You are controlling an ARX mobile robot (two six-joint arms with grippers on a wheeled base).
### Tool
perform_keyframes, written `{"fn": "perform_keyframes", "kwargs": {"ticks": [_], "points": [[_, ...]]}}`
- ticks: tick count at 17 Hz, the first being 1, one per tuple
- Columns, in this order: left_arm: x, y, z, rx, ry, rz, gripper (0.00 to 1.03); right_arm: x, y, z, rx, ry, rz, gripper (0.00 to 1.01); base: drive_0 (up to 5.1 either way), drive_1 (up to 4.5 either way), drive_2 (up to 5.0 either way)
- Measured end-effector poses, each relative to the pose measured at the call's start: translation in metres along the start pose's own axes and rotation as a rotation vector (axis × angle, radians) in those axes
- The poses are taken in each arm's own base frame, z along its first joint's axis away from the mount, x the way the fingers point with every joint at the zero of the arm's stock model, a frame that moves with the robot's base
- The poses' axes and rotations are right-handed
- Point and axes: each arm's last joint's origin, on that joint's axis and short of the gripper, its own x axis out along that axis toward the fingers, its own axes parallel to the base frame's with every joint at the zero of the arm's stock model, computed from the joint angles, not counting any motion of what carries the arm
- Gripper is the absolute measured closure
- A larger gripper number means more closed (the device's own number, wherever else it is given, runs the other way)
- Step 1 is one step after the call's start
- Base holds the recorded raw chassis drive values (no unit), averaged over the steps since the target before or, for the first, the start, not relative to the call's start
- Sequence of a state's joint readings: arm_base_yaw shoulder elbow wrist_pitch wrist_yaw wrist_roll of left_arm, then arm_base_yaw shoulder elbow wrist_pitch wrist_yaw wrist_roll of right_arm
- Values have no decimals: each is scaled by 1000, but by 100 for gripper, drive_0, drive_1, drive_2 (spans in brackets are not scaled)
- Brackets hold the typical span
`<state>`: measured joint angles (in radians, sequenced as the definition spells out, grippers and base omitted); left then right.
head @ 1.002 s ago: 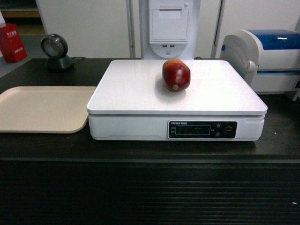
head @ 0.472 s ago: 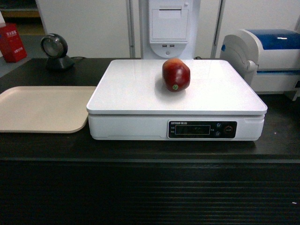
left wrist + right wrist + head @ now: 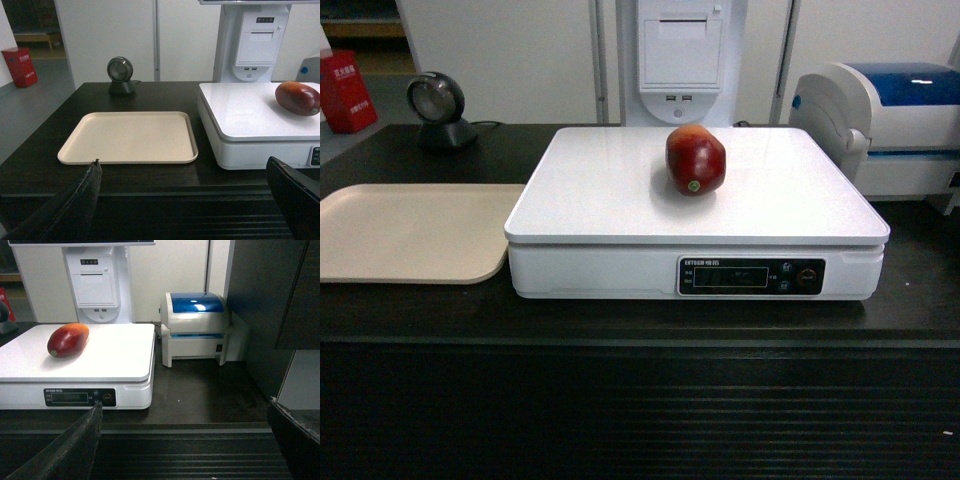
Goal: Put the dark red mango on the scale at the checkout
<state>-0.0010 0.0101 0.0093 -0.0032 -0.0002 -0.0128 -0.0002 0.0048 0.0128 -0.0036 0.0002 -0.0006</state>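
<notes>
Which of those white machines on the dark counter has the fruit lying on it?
The large flat-topped white scale with the black display panel carries the dark red mango; the white printer with the blue lid beside it carries nothing.

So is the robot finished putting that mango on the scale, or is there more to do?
It looks finished. The dark red mango lies on the white scale at the checkout, untouched. The left gripper and right gripper are open, empty, and back from the counter. Nothing seems left.
</notes>
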Motion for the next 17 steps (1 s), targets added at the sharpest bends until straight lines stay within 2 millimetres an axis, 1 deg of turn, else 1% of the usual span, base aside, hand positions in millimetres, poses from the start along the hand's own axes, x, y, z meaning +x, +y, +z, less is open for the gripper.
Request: {"fn": "perform_keyframes", "kwargs": {"ticks": [17], "points": [[0,0,0,2,0,0,5,0,0,0,0,0,0,3,0,0,0]]}}
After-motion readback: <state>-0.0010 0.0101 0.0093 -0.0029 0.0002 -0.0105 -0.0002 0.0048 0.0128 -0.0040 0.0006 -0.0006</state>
